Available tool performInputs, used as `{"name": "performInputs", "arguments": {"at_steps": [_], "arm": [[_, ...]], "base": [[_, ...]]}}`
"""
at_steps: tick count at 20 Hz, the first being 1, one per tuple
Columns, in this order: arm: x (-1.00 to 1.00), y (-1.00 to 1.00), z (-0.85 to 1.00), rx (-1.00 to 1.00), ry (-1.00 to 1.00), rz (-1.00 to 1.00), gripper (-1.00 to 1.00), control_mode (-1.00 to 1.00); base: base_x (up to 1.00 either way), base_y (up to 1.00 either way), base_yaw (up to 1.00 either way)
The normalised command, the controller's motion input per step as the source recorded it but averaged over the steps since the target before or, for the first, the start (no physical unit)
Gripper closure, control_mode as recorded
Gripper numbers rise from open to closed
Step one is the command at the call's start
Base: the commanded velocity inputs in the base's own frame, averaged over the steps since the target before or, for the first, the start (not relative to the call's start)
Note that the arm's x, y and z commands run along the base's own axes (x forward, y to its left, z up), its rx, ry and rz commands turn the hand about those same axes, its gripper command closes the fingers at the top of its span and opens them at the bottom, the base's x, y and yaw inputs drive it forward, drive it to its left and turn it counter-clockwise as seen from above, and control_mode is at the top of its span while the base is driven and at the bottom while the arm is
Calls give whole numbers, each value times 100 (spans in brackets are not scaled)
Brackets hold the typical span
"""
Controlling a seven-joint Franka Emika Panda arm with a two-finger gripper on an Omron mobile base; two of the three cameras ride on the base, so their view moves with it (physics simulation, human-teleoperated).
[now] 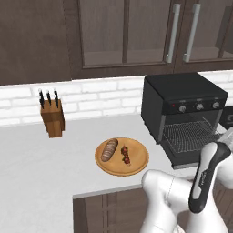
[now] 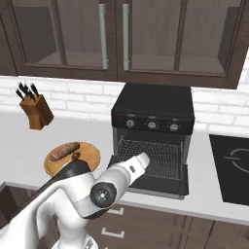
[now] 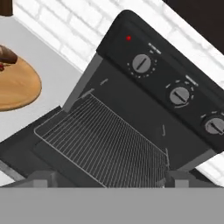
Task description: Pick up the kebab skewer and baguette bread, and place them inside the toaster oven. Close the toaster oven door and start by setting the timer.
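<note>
The kebab skewer [image 1: 125, 155] and the baguette bread [image 1: 109, 150] both lie on a round wooden plate [image 1: 136, 167] on the bench [image 1: 41, 159], to the left of the toaster oven [image 1: 182, 98], the loaf on the plate's left half and the skewer just beside it to the right, the two close but apparently not touching. The toaster oven door [image 2: 146, 182] hangs folded down toward the near edge of the bench, and the wire rack [image 3: 103, 142] inside stands bare, so neither piece of food is loaded yet. The hand [image 3: 105, 177] hovers in front of the open oven mouth, looking in over the rack with the three knobs [image 3: 179, 95] above; its dark tips sit far apart at the lower corners of the hand view with nothing between them, so it is spread and carries nothing. The skewer looks light and thin, a stiff stick with small red and dark chunks that could slip or roll under a pinch; taking it across the stick at its middle, over the chunks, seems the surest hold. The loaf looks light too, with a firm crust that should bear a moderate squeeze; gripping it across its narrow width near the middle should keep it from tipping. A knife block [image 1: 53, 117] stands far left against the wall, well apart from the work.
</note>
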Motion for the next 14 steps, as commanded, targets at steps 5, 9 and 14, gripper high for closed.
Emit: {"name": "performInputs", "arguments": {"at_steps": [5, 9, 14], "arm": [[-1, 95, 83, 7, 40, -3, -100, -100], [0, 85, 57, 17, 33, -34, -100, -100], [-11, 99, -20, 11, 28, -29, -100, -100]], "base": [[0, 0, 0], [0, 0, 0], [0, 0, 0]]}}
